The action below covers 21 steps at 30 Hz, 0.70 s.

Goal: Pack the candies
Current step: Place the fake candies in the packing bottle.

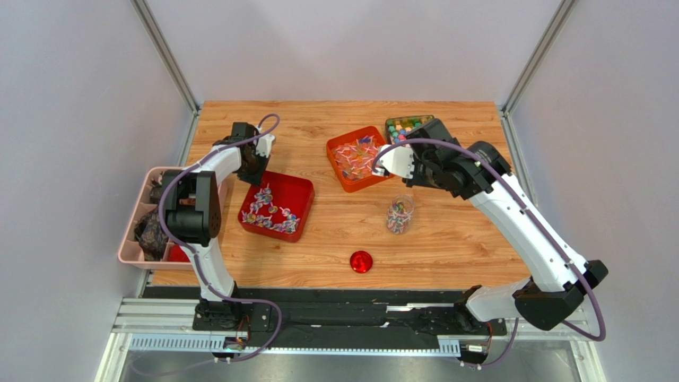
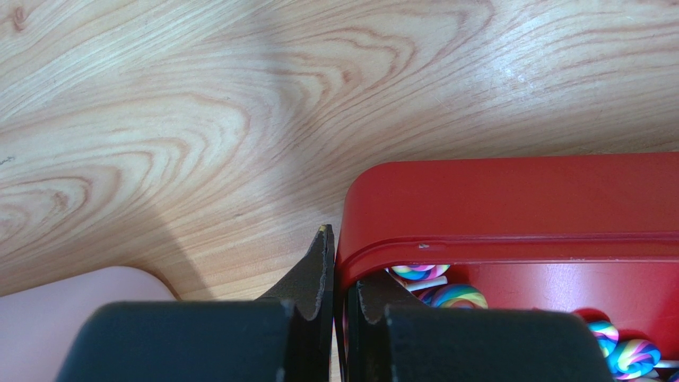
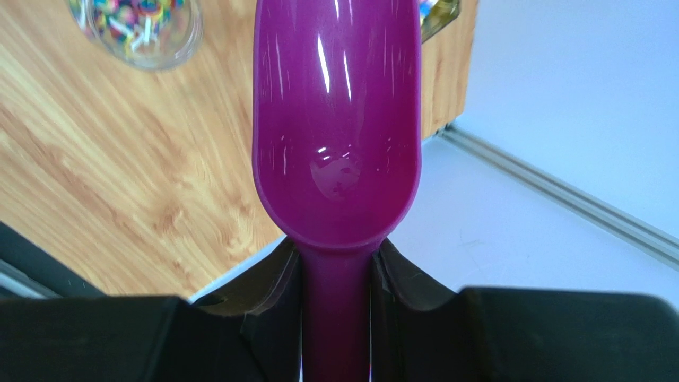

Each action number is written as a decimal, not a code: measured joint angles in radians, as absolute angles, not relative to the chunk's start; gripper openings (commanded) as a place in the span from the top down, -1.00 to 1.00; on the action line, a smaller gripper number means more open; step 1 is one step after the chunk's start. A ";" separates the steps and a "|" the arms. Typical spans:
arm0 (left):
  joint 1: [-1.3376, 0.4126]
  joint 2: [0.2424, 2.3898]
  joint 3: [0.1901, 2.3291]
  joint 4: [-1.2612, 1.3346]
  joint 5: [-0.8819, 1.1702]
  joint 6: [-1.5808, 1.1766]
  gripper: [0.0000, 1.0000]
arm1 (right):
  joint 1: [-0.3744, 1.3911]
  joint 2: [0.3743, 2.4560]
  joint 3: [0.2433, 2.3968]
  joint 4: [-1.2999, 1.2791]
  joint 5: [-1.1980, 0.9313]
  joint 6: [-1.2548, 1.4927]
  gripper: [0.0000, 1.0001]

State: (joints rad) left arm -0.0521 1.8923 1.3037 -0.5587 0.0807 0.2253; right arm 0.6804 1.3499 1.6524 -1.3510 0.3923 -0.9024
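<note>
While pinching the purple plastic scoop (image 3: 337, 119) in the right gripper (image 3: 335, 267), ladle the seemingly light, slippery wrapped candies (image 1: 359, 159) beside it.

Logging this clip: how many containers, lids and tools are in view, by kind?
Red plastic trays: 2 (near-left red tray, far orange-red tray)
Green plastic box: 1
Clear round jar: 1
Pink plastic bin: 1
Round red lid: 1
Purple plastic scoop: 1
Total: 7
</note>
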 measured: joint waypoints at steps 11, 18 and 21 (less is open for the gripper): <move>-0.052 1.892 1.304 -0.561 0.093 0.224 0.80 | 0.680 1.393 1.726 -1.362 0.125 -0.819 1.00; -0.052 1.892 1.304 -0.566 0.103 0.223 0.70 | 0.680 1.475 1.780 -1.363 -0.044 -0.789 1.00; -0.052 1.893 1.304 -0.567 0.103 0.223 0.56 | 0.681 1.473 1.756 -1.347 -0.090 -0.778 1.00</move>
